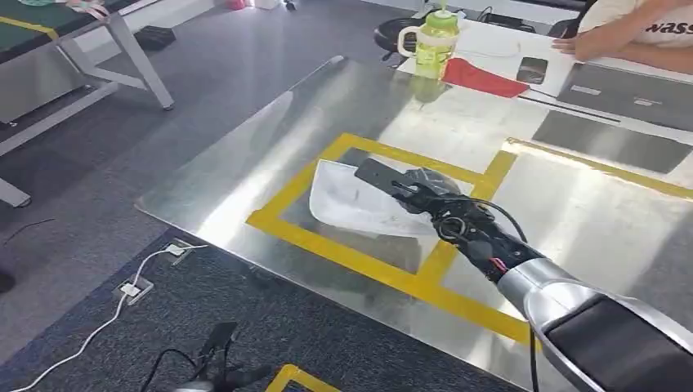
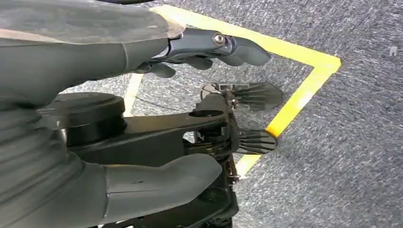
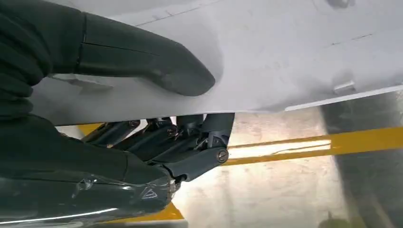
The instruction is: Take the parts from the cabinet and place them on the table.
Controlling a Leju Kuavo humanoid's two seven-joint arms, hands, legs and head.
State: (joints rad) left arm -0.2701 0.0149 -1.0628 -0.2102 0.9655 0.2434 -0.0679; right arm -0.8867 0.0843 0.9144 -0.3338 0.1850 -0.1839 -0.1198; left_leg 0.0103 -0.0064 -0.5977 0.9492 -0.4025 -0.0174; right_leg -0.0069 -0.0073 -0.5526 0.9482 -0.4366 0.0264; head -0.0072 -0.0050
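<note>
Head view: the right hand is seen extended over the metal surface, grasping a white part by its near edge. In the right wrist view the thumb is laid on the upper face of the part and the darker fingers are curled beneath it, so the sheet is clamped between them. The part is a flat, thin white panel; it lies inside the yellow tape frame, extending from the hand away and to the robot's left, with its long axis running roughly across the frame. Whether its far edge is already resting on the surface cannot be told; the held edge appears slightly raised. The left hand is recorded in the left wrist view over grey carpet and a taped floor mark; nothing is held, fingers loosely extended and apart. The right hand is thus the only one at the part. Judgement: placement is nearly complete; what remains is lowering the held edge flat within the frame and releasing. A green bottle, its contents not discernible, and a red cloth are noted at the far end, well apart from the part.
</note>
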